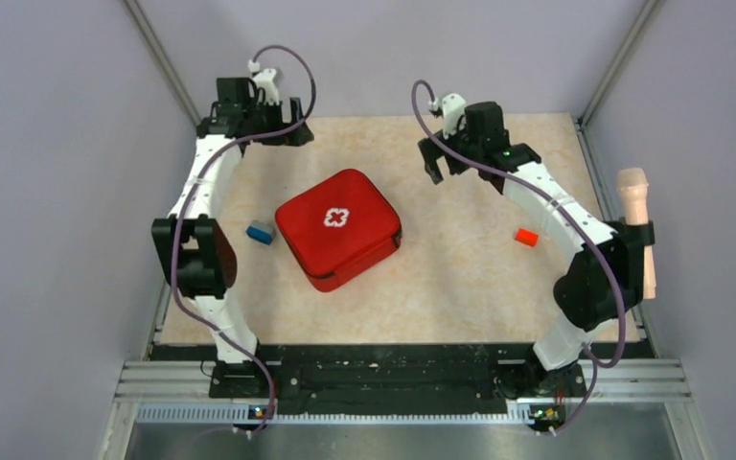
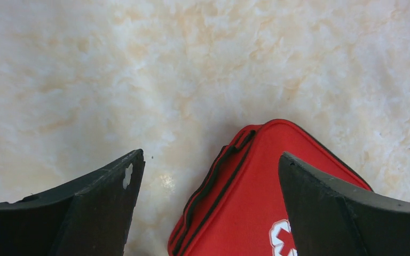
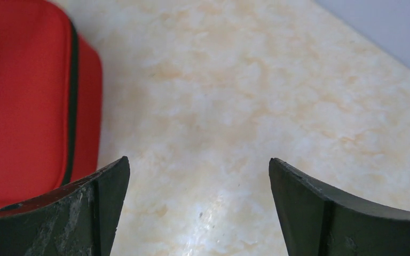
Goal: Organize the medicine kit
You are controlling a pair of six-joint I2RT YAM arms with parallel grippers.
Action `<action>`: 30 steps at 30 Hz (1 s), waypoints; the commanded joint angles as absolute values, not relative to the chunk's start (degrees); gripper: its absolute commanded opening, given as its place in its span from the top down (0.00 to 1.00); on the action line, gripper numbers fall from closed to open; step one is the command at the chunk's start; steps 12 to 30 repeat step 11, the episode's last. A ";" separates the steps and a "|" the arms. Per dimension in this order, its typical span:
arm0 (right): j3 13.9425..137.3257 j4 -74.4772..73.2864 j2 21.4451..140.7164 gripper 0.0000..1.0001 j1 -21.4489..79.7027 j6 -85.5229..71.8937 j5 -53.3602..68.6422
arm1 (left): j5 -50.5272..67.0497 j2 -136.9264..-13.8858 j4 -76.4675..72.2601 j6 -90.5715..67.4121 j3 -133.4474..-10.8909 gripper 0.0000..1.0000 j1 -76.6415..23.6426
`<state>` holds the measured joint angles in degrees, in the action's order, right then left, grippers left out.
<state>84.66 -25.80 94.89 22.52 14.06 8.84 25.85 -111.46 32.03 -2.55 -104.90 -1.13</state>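
The medicine kit (image 1: 338, 228) is a square red zip case with a white cross, lying closed in the middle of the table. My left gripper (image 1: 292, 134) is open and empty, held above the table beyond the kit's far left corner. In the left wrist view the gripper (image 2: 211, 154) frames the kit's corner (image 2: 256, 197) and its zip. My right gripper (image 1: 441, 165) is open and empty, above the table at the kit's far right. In the right wrist view the gripper (image 3: 198, 160) is over bare table, with the kit (image 3: 26, 96) at the left.
A small blue box (image 1: 261, 233) lies just left of the kit. A small orange-red cap (image 1: 526, 237) lies to its right. A peach-coloured cylinder (image 1: 635, 206) stands at the right table edge beside the right arm. Grey walls enclose the marbled table (image 1: 460, 278).
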 commanded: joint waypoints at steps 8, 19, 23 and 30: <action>90.48 -16.16 92.27 0.01 23.19 3.83 -8.42 | 18.82 -89.69 31.78 4.96 -96.83 0.01 -1.55; 90.53 -16.19 92.44 0.01 23.16 2.43 -9.58 | 18.06 -86.90 30.26 3.15 -92.23 0.01 -1.55; 90.53 -16.19 92.44 0.01 23.16 2.43 -9.58 | 18.06 -86.90 30.26 3.15 -92.23 0.01 -1.55; 90.53 -16.19 92.44 0.01 23.16 2.43 -9.58 | 18.06 -86.90 30.26 3.15 -92.23 0.01 -1.55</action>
